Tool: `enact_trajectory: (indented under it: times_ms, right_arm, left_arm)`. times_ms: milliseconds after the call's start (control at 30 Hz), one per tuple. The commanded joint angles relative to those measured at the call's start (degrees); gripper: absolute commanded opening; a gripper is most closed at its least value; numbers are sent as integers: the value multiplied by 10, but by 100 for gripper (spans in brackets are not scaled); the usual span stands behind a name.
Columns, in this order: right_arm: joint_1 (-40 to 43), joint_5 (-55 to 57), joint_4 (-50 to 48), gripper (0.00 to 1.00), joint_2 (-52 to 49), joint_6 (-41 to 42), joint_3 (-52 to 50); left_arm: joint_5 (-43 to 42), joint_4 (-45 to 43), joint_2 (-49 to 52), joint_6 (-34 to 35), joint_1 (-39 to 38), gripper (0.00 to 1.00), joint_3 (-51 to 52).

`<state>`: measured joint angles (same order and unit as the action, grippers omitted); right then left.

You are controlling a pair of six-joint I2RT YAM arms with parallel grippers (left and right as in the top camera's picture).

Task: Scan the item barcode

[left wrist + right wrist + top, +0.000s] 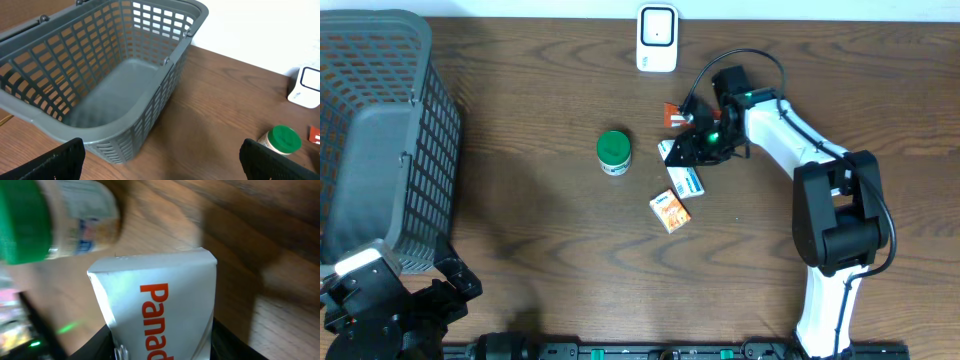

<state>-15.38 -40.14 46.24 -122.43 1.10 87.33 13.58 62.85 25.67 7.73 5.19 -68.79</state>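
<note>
One white box (160, 305) is clasped by the right gripper (692, 148); the left gripper (165, 165) is held wide apart.

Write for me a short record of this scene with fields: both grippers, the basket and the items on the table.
left gripper: jaws open, nothing held, beside the basket
right gripper: jaws closed on the white box with orange letters
jar: green lid, on the table left of the right gripper
loose packs: orange box and red-orange packet, on the table
white device: at the table's far edge
</note>
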Motion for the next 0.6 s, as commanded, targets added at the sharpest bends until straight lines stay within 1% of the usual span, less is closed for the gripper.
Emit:
enact_trajectory:
  times_ms: [0,300,433,567]
  right_arm:
    - [17,-120,2,42,0,6,12]
    - [61,-340,-1,43,10,19,12]
    - [71,-442,-2,47,13,19,12]
    - [73,-492,-7,46,18,20,12]
  left_arm:
    - [-5,1,1,5,2,100,3]
    - [-5,1,1,5,2,100,3]
    - [-5,1,1,5,2,100,3]
    - [-5,1,1,5,2,100,3]
